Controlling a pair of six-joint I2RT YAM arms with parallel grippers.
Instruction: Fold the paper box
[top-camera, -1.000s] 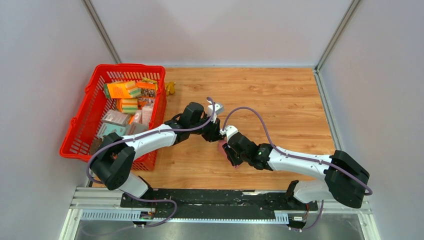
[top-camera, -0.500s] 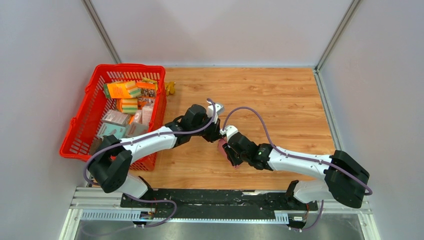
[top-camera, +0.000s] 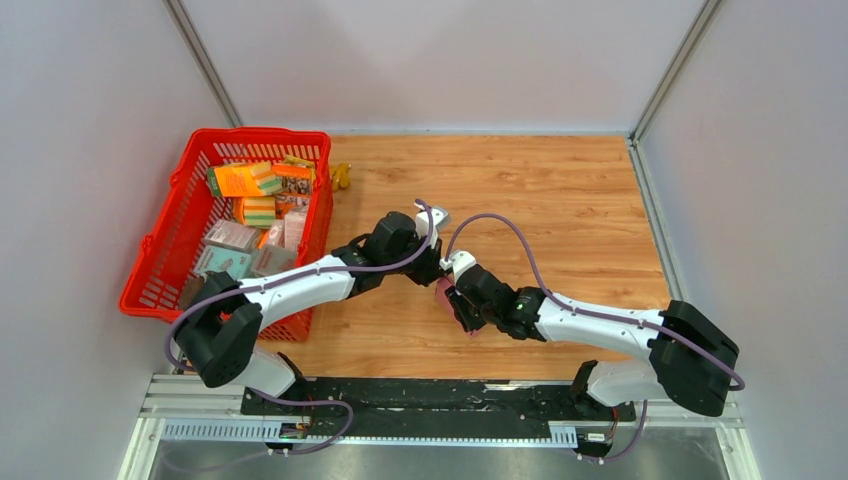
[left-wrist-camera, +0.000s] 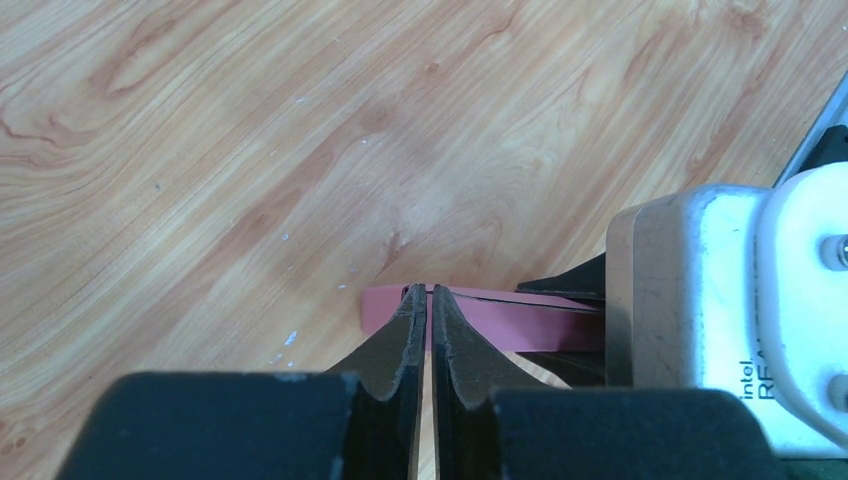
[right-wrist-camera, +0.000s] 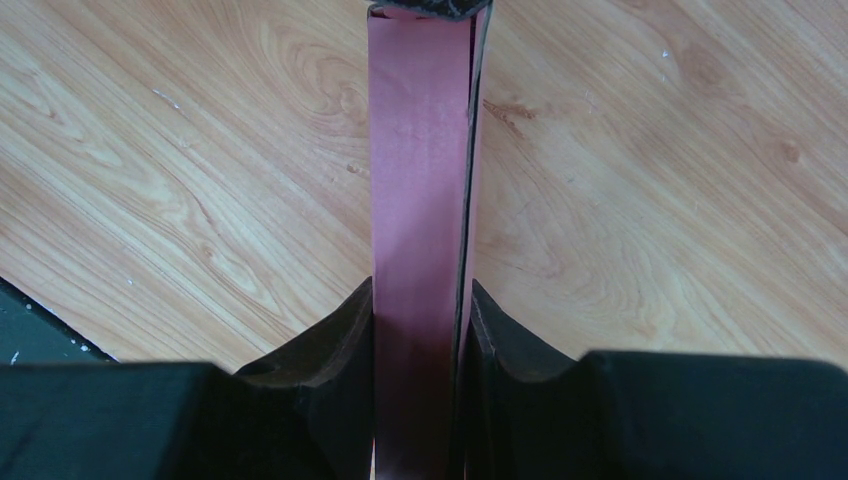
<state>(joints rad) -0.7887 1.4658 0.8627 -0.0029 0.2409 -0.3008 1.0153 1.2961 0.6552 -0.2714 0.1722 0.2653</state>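
The paper box (right-wrist-camera: 420, 170) is a pink, slim carton held edge-up above the wooden table. My right gripper (right-wrist-camera: 420, 290) is shut on its near part, one finger on each face. My left gripper (left-wrist-camera: 428, 292) meets the far end of the paper box (left-wrist-camera: 510, 320), jaws shut, their tips at the top edge. Seen from above, the two grippers meet mid-table, left gripper (top-camera: 430, 266) and right gripper (top-camera: 452, 297), with only a sliver of the paper box (top-camera: 441, 292) showing between them.
A red plastic basket (top-camera: 158, 272) with several printed packages (top-camera: 245, 180) stands at the table's left side. A small yellow object (top-camera: 342, 176) lies beside its far corner. The right wrist's camera housing (left-wrist-camera: 720, 290) fills the right of the left wrist view.
My left arm has edged slightly right toward the box's end. The right arm and the box have held still.
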